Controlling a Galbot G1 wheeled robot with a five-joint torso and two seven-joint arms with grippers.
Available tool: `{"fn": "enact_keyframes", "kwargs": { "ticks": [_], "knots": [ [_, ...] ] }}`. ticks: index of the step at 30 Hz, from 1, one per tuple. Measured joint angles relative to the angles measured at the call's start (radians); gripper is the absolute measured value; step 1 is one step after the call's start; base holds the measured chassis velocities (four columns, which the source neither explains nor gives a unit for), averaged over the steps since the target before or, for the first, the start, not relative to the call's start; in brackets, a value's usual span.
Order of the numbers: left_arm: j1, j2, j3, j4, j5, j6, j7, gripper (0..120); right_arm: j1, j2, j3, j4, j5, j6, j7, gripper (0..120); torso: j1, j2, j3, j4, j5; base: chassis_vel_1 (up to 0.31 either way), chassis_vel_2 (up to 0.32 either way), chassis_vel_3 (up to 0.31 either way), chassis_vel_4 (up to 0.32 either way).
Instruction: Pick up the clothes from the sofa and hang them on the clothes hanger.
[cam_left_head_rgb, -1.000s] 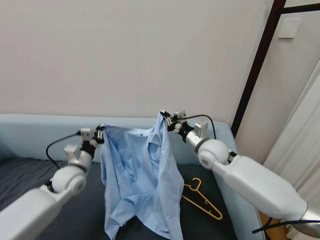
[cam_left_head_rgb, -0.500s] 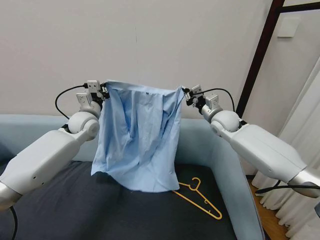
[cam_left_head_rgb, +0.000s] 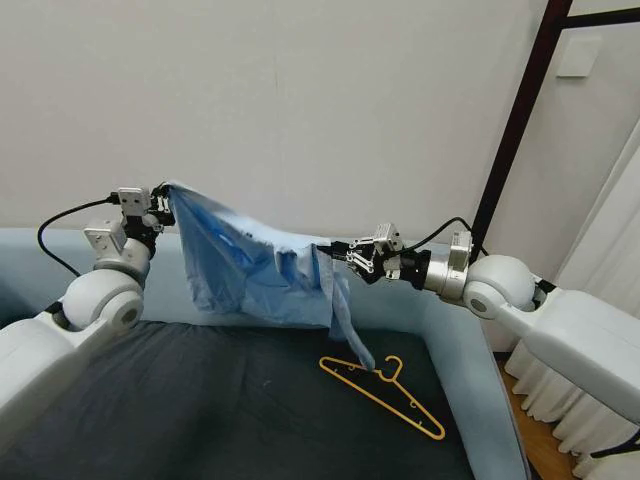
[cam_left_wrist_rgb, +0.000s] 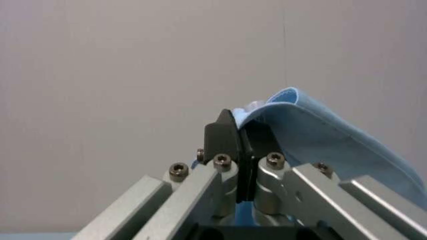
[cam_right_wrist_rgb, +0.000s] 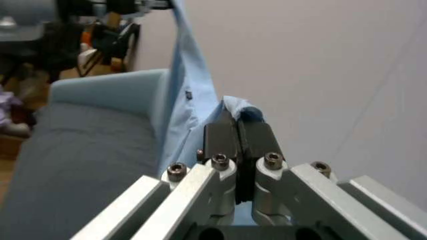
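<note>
Your left gripper (cam_left_head_rgb: 165, 207) and right gripper (cam_left_head_rgb: 343, 251) each pinch closed on an edge of the light blue fabric shirt (cam_left_head_rgb: 250, 275), stretched between them above the dark grey sofa cushion (cam_left_head_rgb: 150, 400); a yellow wire hanger (cam_left_head_rgb: 385, 386) lies beneath.

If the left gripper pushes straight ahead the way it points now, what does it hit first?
Probably the wall: past the shirt edge that the left gripper holds, the line looks free until it. Depth unclear.
</note>
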Motion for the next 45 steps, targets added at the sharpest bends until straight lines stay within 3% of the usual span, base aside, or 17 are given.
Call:
{"fn": "enact_keyframes", "kwargs": {
  "ticks": [8,13,16,23,27,29,30,33,34,36,39,40,44,45],
  "knots": [
    [0.033,0.119,-0.068,-0.16,-0.092,0.027,-0.062,0,0.018,-0.011,0.063,0.104,0.098,-0.045,0.097,0,0.0,0.0,0.0,0.0003,-0.0001,0.0,0.0,0.0,0.0],
    [0.031,0.157,-0.075,-0.185,-0.119,0.059,-0.086,0,0.011,-0.041,0.093,0.149,0.185,-0.066,0.092,0,0.0,0.0,0.0,0.0004,-0.0002,0.0,0.0,0.0,0.0],
    [0.061,0.154,-0.086,-0.206,-0.107,0.092,-0.114,0,-0.046,-0.082,0.119,0.167,0.25,-0.084,-0.018,0,0.0,0.0,0.0,-0.0002,-0.0001,0.0,0.0,0.0,0.0],
    [0.163,0.091,-0.106,-0.207,-0.021,0.095,-0.126,0,-0.143,-0.088,0.143,0.132,0.215,-0.062,-0.091,0,0.0,0.0,0.0,-0.0005,-0.0004,0.0,0.0,0.0,0.0],
    [0.312,-0.048,-0.1,-0.088,0.166,0.032,-0.095,0,-0.224,0.01,0.095,-0.017,0.106,-0.002,-0.139,0,0.0,0.0,0.0,0.0005,-0.0011,0.0,0.0,0.0,0.0],
    [0.319,-0.07,-0.093,-0.064,0.188,0.021,-0.091,0,-0.232,0.033,0.079,-0.049,0.077,0.015,-0.141,0,0.0,0.0,0.0,0.0006,-0.0013,0.0,0.0,0.0,0.0],
    [0.323,-0.126,-0.081,-0.002,0.237,-0.003,-0.09,0,-0.242,0.076,0.053,-0.11,0.028,0.046,-0.141,0,0.0,0.0,0.0,0.001,0.0003,0.0,0.0,0.0,0.0],
    [0.298,-0.236,-0.042,0.13,0.32,-0.037,-0.081,0,-0.277,0.167,0.025,-0.244,-0.078,0.111,-0.133,0,0.0,0.0,0.0,0.0006,-0.0012,0.0,0.0,0.0,0.0],
    [0.298,-0.236,-0.042,0.13,0.32,-0.037,-0.081,0,-0.277,0.167,0.025,-0.244,-0.078,0.111,-0.133,0,0.0,0.0,0.0,0.0006,-0.0012,0.0,0.0,0.0,0.0],
    [0.29,-0.3,-0.027,0.229,0.389,-0.075,-0.066,0,-0.308,0.218,0.025,-0.327,-0.148,0.146,-0.113,0,0.0,0.0,0.0,-0.0002,0.0006,0.0,0.0,0.0,0.0],
    [0.305,-0.376,-0.002,0.339,0.467,-0.129,-0.05,0,-0.356,0.285,0.025,-0.422,-0.226,0.192,-0.054,0,0.0,0.0,0.0,-0.0002,-0.0003,0.0,0.0,0.0,0.0],
    [0.305,-0.376,-0.002,0.339,0.467,-0.129,-0.05,0,-0.356,0.285,0.025,-0.422,-0.226,0.192,-0.054,0,0.0,0.0,0.0,-0.0002,-0.0003,0.0,0.0,0.0,0.0],
    [0.285,-0.503,0.047,0.521,0.543,-0.193,-0.054,0,-0.394,0.383,0.05,-0.576,-0.331,0.257,0.017,0,0.0,0.0,0.0,0.0002,-0.0005,0.0,0.0,0.0,0.0],
    [0.285,-0.503,0.047,0.521,0.543,-0.193,-0.054,0,-0.394,0.383,0.05,-0.576,-0.331,0.257,0.017,0,0.0,0.0,0.0,0.0002,-0.0005,0.0,0.0,0.0,0.0]
  ]
}}
